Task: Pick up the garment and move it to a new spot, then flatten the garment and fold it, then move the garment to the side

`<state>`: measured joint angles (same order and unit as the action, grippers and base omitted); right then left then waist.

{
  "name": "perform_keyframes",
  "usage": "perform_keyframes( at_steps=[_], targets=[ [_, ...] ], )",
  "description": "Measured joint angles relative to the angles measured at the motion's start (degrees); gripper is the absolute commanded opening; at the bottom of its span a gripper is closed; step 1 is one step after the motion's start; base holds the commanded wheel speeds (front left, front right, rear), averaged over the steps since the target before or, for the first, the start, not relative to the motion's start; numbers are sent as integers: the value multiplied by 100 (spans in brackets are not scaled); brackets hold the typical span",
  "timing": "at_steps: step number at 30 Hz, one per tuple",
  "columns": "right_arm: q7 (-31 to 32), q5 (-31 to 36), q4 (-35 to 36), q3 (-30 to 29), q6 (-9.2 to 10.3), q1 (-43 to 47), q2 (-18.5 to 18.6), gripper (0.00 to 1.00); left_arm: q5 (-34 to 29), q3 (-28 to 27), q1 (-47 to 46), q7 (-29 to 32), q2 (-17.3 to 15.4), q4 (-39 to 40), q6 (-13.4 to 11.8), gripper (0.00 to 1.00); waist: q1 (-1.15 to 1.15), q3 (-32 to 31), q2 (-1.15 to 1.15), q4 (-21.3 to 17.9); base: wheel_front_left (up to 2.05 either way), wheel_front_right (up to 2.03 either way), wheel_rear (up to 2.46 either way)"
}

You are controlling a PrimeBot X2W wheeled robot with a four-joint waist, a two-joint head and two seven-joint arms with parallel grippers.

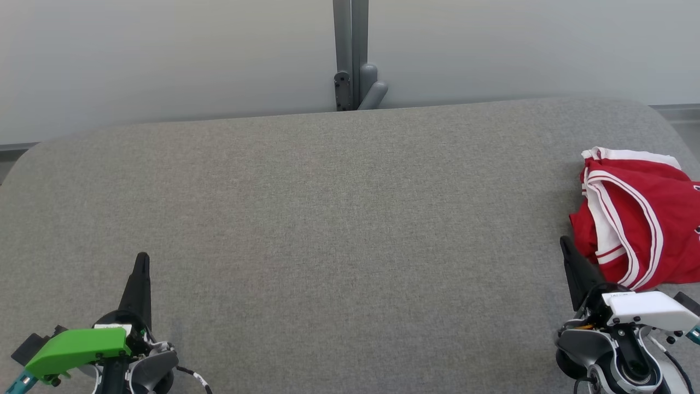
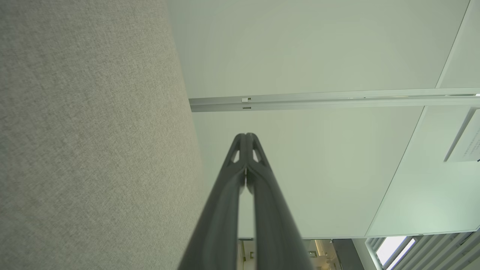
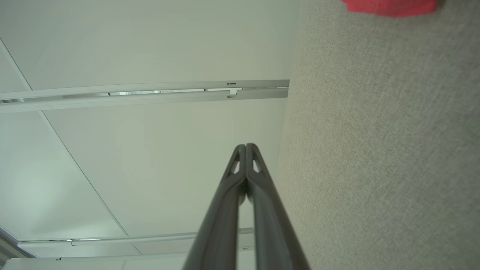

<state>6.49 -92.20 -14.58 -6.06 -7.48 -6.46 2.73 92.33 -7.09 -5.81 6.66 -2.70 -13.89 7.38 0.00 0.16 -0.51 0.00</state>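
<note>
Left gripper (image 1: 143,262) at lower left, fingers pressed together, empty, pointing away over grey table (image 1: 350,230). Right gripper (image 1: 566,243) at lower right, likewise closed, empty. Red-white garment (image 1: 640,213) folded near its tip, at table's right edge. Grey post (image 1: 353,54) behind.

Garment (image 1: 640,219): 1, red with white trim. Table (image 1: 328,219): 1, grey fabric top. Grippers: 2, left gripper (image 1: 143,261) and right gripper (image 1: 564,243). Fingers (image 2: 221,217): 2 per gripper, 4 total, all dark. Post (image 1: 350,54): 1, grey, behind the table's far edge. Nothing else countable.
</note>
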Motion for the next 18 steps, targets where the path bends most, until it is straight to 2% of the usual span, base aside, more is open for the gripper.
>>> perform_keyframes(
  at_steps=[18],
  targets=[
    [0, 0, 0, 0, 0, 0, 0, 0, 0, 0, 0, 0, 0, 0, 0, 0, 0, 0, 0, 0, 0, 0, 0]
  ],
)
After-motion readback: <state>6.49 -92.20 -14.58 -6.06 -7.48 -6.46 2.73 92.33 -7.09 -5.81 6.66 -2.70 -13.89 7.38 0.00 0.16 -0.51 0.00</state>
